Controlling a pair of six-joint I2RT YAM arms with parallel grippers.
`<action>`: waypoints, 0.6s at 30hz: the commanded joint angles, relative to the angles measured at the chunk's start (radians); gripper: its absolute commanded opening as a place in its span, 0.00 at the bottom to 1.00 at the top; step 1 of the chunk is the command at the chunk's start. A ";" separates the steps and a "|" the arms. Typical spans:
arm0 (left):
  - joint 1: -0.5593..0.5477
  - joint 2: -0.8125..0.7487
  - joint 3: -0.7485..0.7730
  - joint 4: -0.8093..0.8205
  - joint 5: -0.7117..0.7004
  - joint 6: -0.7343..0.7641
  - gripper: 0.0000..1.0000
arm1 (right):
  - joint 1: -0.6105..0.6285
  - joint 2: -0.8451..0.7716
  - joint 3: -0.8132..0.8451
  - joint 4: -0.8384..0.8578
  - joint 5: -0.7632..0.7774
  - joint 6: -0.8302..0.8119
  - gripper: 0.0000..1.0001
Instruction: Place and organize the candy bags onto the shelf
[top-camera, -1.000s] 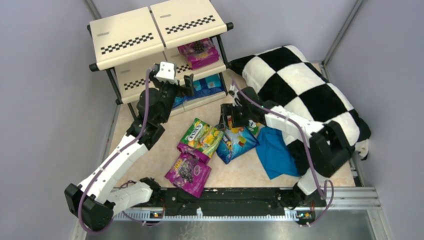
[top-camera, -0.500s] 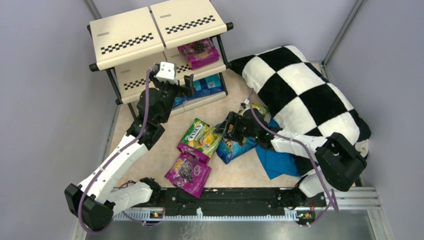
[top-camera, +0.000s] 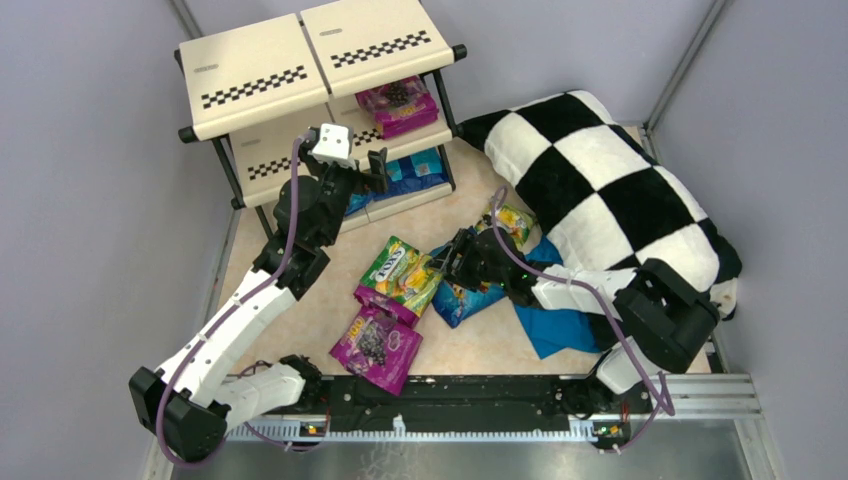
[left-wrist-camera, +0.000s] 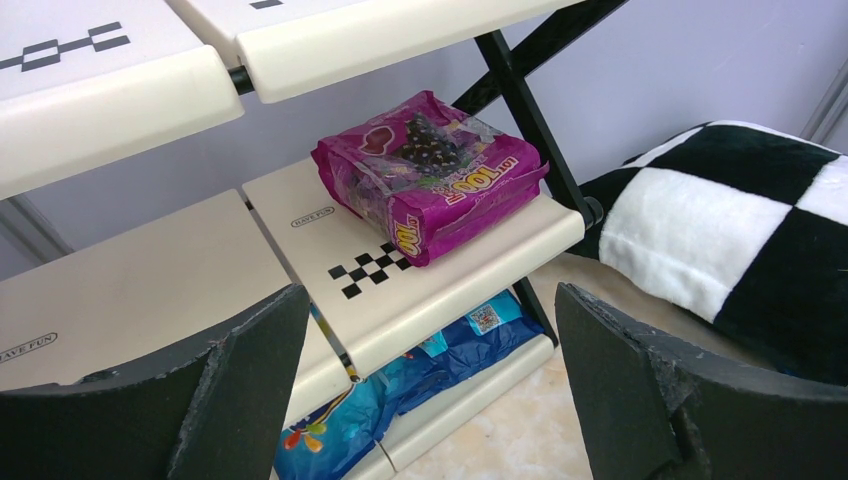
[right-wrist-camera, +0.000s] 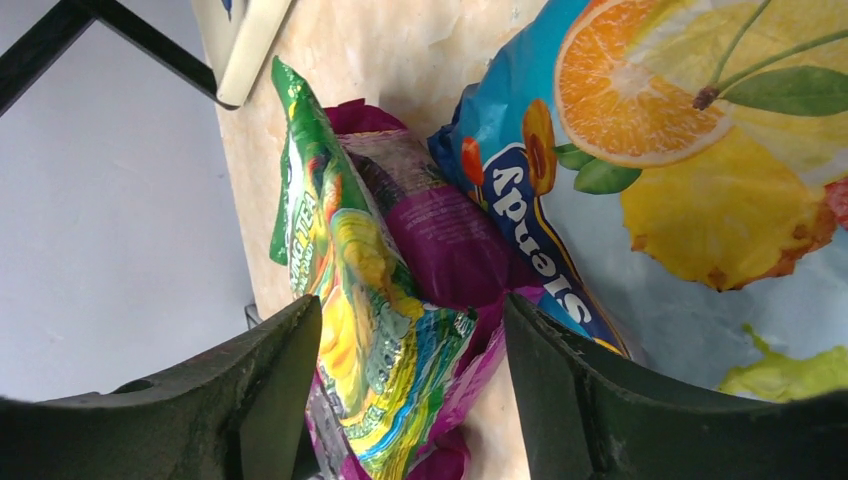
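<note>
on the table (top-camera: 470, 345) beside the pillow (top-camera: 600, 170): right gripper (right-wrist-camera: 410, 320) spread apart, low over loose candy bags (top-camera: 400, 272), gripping none. facing the shelf (top-camera: 260, 75): left gripper (left-wrist-camera: 430, 300) wide apart, empty; purple bag (left-wrist-camera: 430, 180) on middle tier.

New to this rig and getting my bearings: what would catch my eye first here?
The big black-and-white checkered pillow at the right rear dominates. Left rear stands the shelf, a magenta bag on its middle tier. In the middle lies a heap of loose candy bags, the right gripper open over them.
</note>
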 joint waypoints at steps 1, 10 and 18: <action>-0.001 0.001 0.005 0.044 -0.002 -0.003 0.99 | 0.018 0.029 0.001 0.101 0.024 0.022 0.63; -0.002 0.001 0.005 0.043 -0.001 -0.002 0.99 | 0.045 0.071 0.021 0.142 0.030 0.058 0.46; -0.001 -0.008 0.003 0.047 -0.007 0.004 0.99 | 0.065 -0.044 -0.013 0.120 0.107 0.025 0.22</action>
